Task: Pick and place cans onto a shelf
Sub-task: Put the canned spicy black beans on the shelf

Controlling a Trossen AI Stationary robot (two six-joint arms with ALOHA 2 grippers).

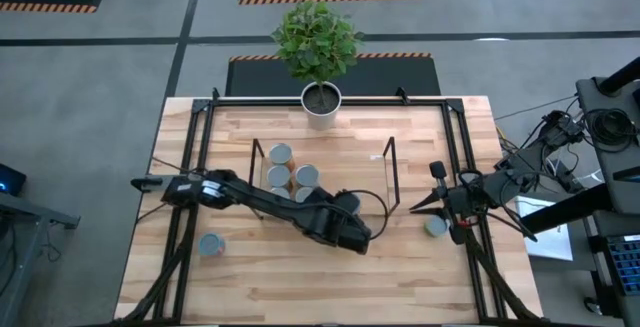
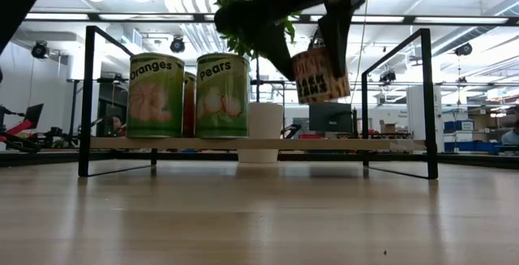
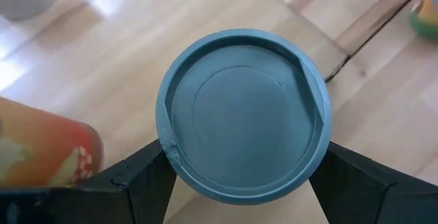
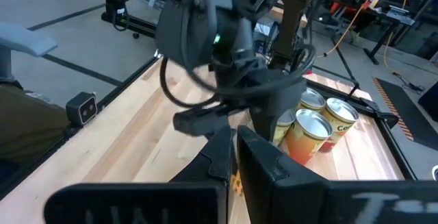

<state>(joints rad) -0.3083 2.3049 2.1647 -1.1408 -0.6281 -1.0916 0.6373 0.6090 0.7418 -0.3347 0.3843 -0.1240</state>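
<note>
My left gripper (image 1: 352, 235) is shut on a can with a reddish label (image 2: 320, 74), held in the air over the right part of the shelf (image 1: 388, 172). The high view shows part of this can beside the gripper. The left wrist view shows its round blue-grey end (image 3: 243, 114) between my two fingers. Several cans stand upright on the shelf's wood board (image 2: 324, 144) at its left end, among them "Oranges" (image 2: 156, 95) and "Pears" (image 2: 221, 95). My right gripper (image 4: 236, 159) waits shut and empty at the table's right side (image 1: 425, 205). My left gripper pinches the can's round side wall (image 3: 168, 152) between its two fingers, one on each side. The fingers (image 2: 336, 30) slant down from above. The can hangs tilted, lifted clear of the table and higher than the shelf board.
A white plant pot (image 1: 321, 102) stands behind the shelf at the far edge. One can (image 1: 211, 244) stands on the table at the near left, another (image 1: 436, 225) beside my right gripper. Black frame rails (image 1: 190, 167) run along the table's left and right sides.
</note>
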